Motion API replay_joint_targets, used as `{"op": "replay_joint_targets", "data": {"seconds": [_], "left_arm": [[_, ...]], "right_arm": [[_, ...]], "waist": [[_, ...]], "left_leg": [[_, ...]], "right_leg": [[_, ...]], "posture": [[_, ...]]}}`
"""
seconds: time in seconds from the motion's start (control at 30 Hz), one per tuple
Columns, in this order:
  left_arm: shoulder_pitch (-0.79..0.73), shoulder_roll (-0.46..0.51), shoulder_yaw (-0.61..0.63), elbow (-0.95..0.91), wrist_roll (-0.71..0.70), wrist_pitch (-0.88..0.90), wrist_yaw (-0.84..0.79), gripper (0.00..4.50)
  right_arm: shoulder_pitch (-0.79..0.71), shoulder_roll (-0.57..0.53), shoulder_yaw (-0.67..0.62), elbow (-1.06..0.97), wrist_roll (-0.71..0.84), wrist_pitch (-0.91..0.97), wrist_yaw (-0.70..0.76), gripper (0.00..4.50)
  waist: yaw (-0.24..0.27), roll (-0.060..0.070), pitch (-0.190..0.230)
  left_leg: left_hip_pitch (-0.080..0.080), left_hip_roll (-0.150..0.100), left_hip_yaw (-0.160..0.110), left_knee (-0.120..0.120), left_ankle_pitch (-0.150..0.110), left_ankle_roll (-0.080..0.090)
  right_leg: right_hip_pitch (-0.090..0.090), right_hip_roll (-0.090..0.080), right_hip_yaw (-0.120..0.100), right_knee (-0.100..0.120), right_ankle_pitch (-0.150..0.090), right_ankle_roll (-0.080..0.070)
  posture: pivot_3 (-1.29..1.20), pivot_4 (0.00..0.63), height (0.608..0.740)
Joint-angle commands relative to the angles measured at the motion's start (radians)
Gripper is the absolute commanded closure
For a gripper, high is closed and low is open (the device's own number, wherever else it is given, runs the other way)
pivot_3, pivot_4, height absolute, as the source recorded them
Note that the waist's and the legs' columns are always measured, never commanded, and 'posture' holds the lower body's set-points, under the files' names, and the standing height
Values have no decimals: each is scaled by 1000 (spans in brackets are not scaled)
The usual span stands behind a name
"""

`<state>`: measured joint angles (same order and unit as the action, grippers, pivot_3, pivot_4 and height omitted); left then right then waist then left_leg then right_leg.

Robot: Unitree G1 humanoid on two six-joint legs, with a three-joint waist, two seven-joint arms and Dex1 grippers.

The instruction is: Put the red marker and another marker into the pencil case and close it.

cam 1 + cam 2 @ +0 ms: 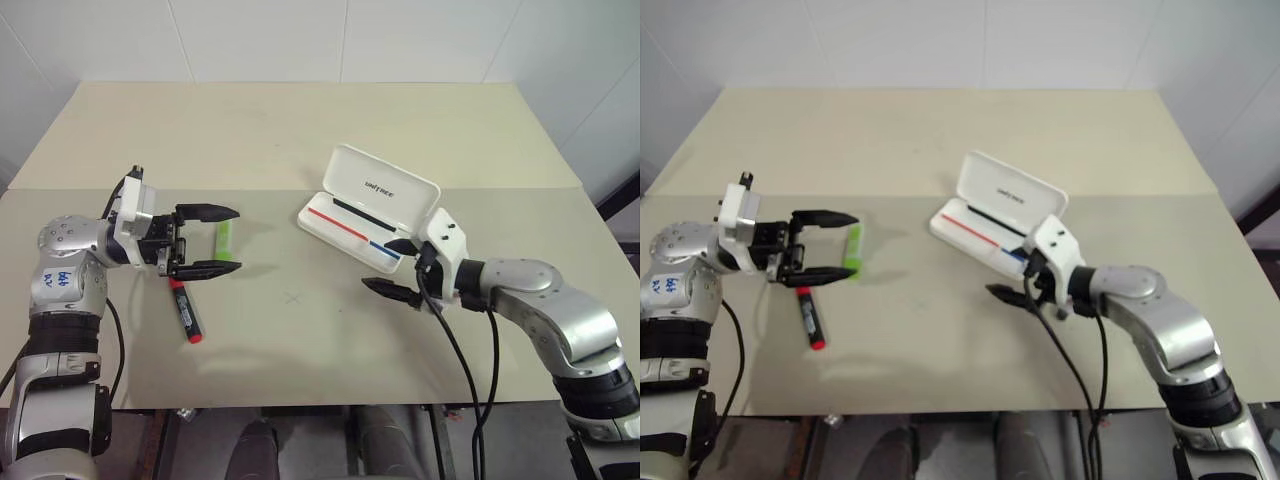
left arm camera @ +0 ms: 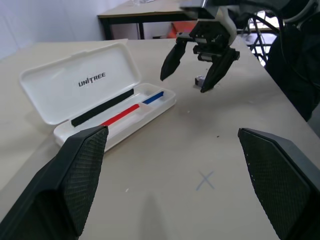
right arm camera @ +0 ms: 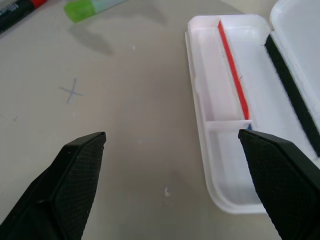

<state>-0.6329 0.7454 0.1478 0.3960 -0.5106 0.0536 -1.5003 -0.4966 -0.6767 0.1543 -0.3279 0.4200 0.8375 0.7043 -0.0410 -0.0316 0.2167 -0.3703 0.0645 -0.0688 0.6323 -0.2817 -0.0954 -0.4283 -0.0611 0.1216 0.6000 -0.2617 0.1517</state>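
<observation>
A white pencil case point(image 1: 365, 215) lies open on the beige tabletop point(image 1: 300, 130), its lid tipped back to show a small dark logo, a red-and-blue stripe running along the inside of its empty tray. To the case's left, well apart from it, a short light-green marker point(image 1: 226, 236) and a dark-barrelled red marker point(image 1: 184, 309) rest on the tabletop close to each other, the red marker lying nearer the tabletop's front edge than the green one. The left gripper point(image 1: 212, 240) hovers over that pair, pointed toward the case, its two black fingers point(image 1: 207, 212) spread wide and holding nothing; the green marker shows in the gap between them, though contact with either marker cannot be made out. The right gripper point(image 1: 395, 268) hangs just beside the case's front right end, its fingers likewise spread wide and empty, one fingertip close to the blue end of the stripe. A faint pencilled cross point(image 1: 292, 297) marks the tabletop between the markers and the case, in front of the case's left end.
</observation>
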Motion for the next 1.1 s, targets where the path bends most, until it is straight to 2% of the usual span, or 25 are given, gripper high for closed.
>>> {"op": "replay_joint_targets", "data": {"seconds": [0.03, 0.5, 0.8, 0.93, 1.03, 1.1], "left_arm": [[-9, 13, 31, -23, -25, -16, -32, 34], [89, 41, 78, -144, -32, 29, 20, 34], [94, 29, 76, -153, -27, 19, 35, 34], [91, 23, 74, -147, -24, 9, 40, 34], [92, 23, 74, -147, -25, 7, 42, 0], [96, 23, 77, -150, -26, 5, 44, 0]], "right_arm": [[-54, -5, 20, 71, -50, -7, 6, 0], [-151, 8, 101, 176, -105, 11, 92, 0], [-157, 33, 108, 179, -121, 1, 97, 0], [-170, 57, 144, 252, -172, 2, 67, 0], [-183, 67, 154, 296, -204, 3, 56, 610], [-188, 70, 156, 312, -218, -2, 55, 1354]], "waist": [[3, 0, 0], [0, 0, 0], [-14, 0, 0], [-15, 0, 0], [-18, 0, 0], [-18, 0, 0]], "left_leg": [[0, 0, 0, 0, 0, 0], [0, 0, 0, -1, 0, 0], [0, 0, 0, -2, 0, 0], [0, 0, 0, -2, 0, 0], [0, 0, 0, -1, 0, 0], [0, 0, 0, 0, 0, 0]], "right_leg": [[0, 0, 0, 0, 0, 0], [-1, 0, -1, 0, 1, 3], [-1, 0, -1, 0, 1, 3], [-1, 0, -1, 0, 1, 3], [0, 0, -1, 0, 1, 3], [0, 0, -1, 0, 1, 2]], "posture": [[0, 150, 740], [0, 150, 740], [0, 150, 740], [0, 150, 740], [0, 150, 740], [0, 150, 740]]}}
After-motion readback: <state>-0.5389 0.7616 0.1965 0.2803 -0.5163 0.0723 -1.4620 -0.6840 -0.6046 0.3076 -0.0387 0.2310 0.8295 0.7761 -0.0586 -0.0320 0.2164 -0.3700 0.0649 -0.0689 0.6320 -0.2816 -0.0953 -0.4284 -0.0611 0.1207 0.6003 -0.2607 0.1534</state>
